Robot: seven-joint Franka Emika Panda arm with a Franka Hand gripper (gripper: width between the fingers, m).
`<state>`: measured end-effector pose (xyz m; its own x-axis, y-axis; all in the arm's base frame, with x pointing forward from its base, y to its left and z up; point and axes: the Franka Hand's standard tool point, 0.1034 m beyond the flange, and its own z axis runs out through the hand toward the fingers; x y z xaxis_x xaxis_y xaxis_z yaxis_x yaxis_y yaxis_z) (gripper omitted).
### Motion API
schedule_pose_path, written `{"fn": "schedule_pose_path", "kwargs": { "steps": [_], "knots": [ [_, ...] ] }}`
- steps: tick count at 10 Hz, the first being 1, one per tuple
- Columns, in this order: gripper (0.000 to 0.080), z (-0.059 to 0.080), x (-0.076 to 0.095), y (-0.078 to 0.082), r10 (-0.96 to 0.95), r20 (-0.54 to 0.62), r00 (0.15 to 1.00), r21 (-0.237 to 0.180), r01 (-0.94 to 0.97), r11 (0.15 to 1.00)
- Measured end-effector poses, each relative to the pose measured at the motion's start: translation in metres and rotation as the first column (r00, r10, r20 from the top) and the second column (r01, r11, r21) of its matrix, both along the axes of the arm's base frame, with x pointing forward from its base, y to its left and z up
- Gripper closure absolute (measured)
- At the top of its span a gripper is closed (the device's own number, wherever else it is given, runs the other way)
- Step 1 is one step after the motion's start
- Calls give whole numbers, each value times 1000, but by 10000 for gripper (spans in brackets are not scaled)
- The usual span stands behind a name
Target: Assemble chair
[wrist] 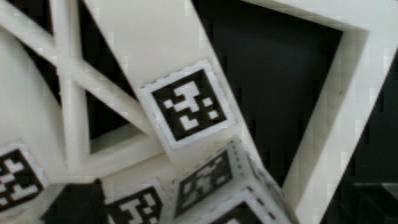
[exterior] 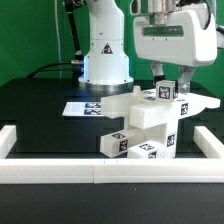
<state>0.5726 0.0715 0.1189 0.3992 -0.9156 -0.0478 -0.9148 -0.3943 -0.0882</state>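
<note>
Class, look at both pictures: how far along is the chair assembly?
Done: the white plastic blocky chair parts with square tags stand joined as one piece on the black table. In hand: nothing; the pincer hangs spread open by the top tagged white block. Left: no loose part shows, but the top tagged block is still to be gripped, and hidden joints cannot be checked.

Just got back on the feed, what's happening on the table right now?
The arm's pincer hangs open right over the top tagged block of the partly built white chair, gripping nothing that I can see. The chair stands inside the white border rails, the marker board lying flat beyond it. The wrist view shows only white bars and tags up close.
</note>
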Motion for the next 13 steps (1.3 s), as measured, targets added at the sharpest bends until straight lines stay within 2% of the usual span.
{"fn": "schedule_pose_path", "kwargs": {
  "steps": [5,7,8,9,10,11,12,13],
  "knots": [
    [151,0,1,-6,323,3,946,-44,-323,946],
    [151,0,1,-8,481,-3,877,-68,-480,875],
    [188,-1,1,-8,496,-4,868,-70,-495,866],
    [337,0,1,-8,496,-4,869,-70,-495,866],
    [337,0,1,-8,495,-4,869,-70,-494,866],
    [476,0,1,-8,489,-4,872,-70,-488,870],
    [512,0,1,-8,465,-4,886,-68,-464,883],
    [512,0,1,-8,466,-4,885,-68,-465,883]
  ]
}}
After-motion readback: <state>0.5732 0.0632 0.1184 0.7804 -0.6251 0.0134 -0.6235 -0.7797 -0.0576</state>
